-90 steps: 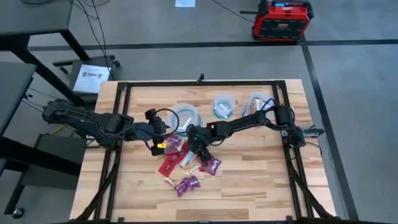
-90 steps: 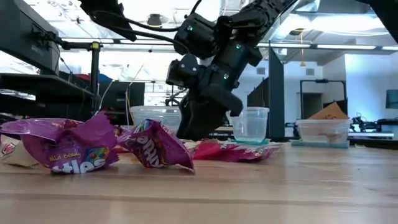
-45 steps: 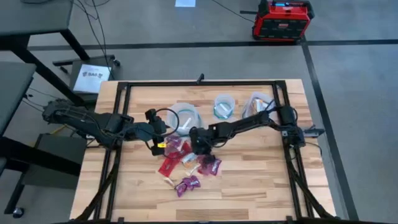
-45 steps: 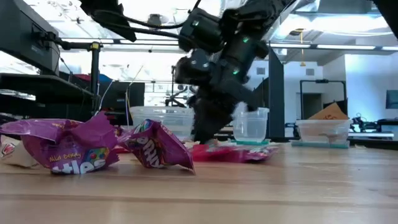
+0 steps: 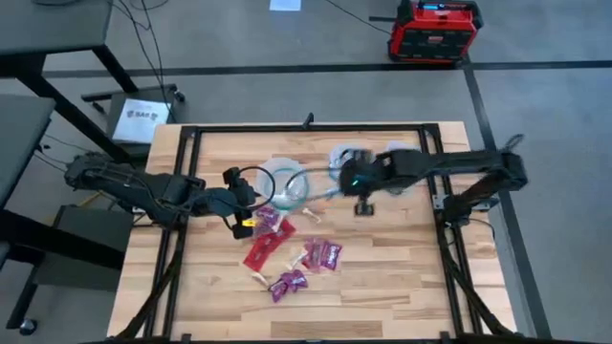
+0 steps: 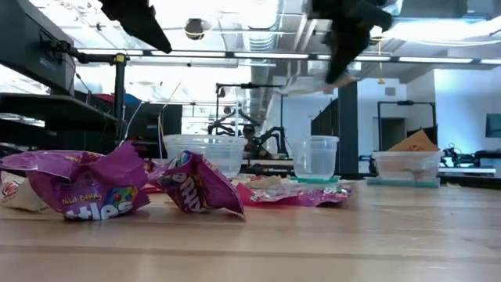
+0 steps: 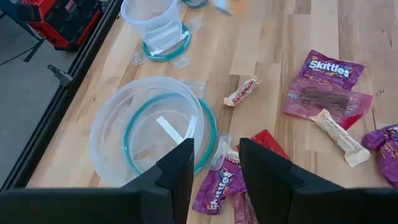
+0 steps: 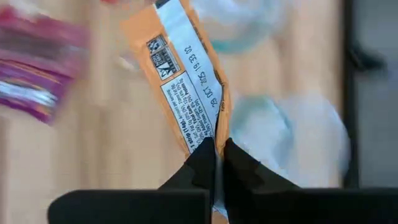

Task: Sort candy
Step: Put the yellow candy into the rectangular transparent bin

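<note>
Moved: a second ago the right gripper (image 8: 216, 152) is low at the candy pile; now it is up high, over by the cups.
Right gripper: pinched tight on one end of an orange bar (image 8: 186, 93), which hangs free in the air.
Left gripper (image 7: 214, 165): fingers apart, holding nothing, waiting above the bowl's (image 7: 112, 134) near edge.
Bowl: no candy lies inside.
Pile (image 5: 287, 250): purple, red and pale candies lie on the table (image 5: 402, 277), in front of the bowl.
Cups: two small cups (image 5: 342, 162) stand behind, near the right arm.
Risk: the pinch is only on the wrapper's tip, so the bar may slip out or swing and land beside the cup.
</note>
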`<state>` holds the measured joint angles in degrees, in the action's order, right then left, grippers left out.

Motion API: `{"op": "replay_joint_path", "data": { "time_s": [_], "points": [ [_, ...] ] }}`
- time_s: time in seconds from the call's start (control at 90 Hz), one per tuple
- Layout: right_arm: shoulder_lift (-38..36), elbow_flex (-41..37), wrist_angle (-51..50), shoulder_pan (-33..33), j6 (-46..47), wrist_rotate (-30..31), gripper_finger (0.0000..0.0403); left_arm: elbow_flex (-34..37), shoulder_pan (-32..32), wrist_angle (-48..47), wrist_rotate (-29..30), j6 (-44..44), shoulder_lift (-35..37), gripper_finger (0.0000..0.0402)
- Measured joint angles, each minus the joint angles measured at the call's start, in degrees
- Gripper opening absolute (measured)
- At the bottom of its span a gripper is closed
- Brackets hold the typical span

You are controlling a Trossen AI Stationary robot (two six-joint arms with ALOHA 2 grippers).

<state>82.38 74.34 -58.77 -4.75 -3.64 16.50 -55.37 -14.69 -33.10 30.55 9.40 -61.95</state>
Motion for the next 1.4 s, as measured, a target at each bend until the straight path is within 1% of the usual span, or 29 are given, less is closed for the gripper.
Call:
{"op": "replay_joint_path", "data": {
  "time_s": [0.178,0.267,0.378,0.5,0.778,0.944,1.056,1.133,1.222,1.311,1.4],
  "points": [
    [-11.39,-12.71,-0.16,-9.73,8.28,0.54,0.0000,0.00,-0.01,-0.02,0.00,0.05,0.00,0.0114],
    [-15.62,-19.42,-0.18,-14.10,15.08,0.76,0.0000,0.00,-0.01,0.00,0.00,-0.08,0.00,0.0114],
    [-20.32,-25.53,-0.13,-17.83,24.16,3.46,0.0000,0.00,-0.01,0.01,0.00,-0.09,0.00,0.0114],
    [-22.94,-29.63,0.07,-19.90,29.31,4.16,0.0000,0.00,-0.01,0.02,0.00,-0.10,0.00,0.0114],
    [-21.76,-33.72,-2.33,-22.93,35.28,4.41,0.0000,0.00,-0.01,-0.01,0.00,0.29,0.00,0.0114],
    [-21.67,-34.07,-2.35,-24.80,38.75,7.58,0.0000,0.00,-0.01,0.02,0.00,0.29,0.00,0.0114],
    [-21.72,-34.07,0.02,-26.20,41.06,8.23,0.0000,0.00,-0.01,0.02,0.00,0.29,0.00,0.0114],
    [-21.74,-34.07,4.01,-27.00,42.57,6.10,0.0002,0.00,-0.01,0.01,0.00,0.41,0.00,0.0114],
    [-21.65,-34.07,7.60,-27.31,45.93,2.79,0.0011,0.00,-0.01,-0.02,0.00,0.47,0.00,0.0114],
    [-21.65,-34.07,9.22,-27.09,46.23,2.54,0.0028,0.00,-0.01,-0.01,0.00,0.49,0.00,0.0114],
    [-21.65,-34.07,8.76,-26.85,45.61,2.95,0.0054,0.00,-0.01,-0.03,0.00,0.51,0.00,0.0114]
  ]
}}
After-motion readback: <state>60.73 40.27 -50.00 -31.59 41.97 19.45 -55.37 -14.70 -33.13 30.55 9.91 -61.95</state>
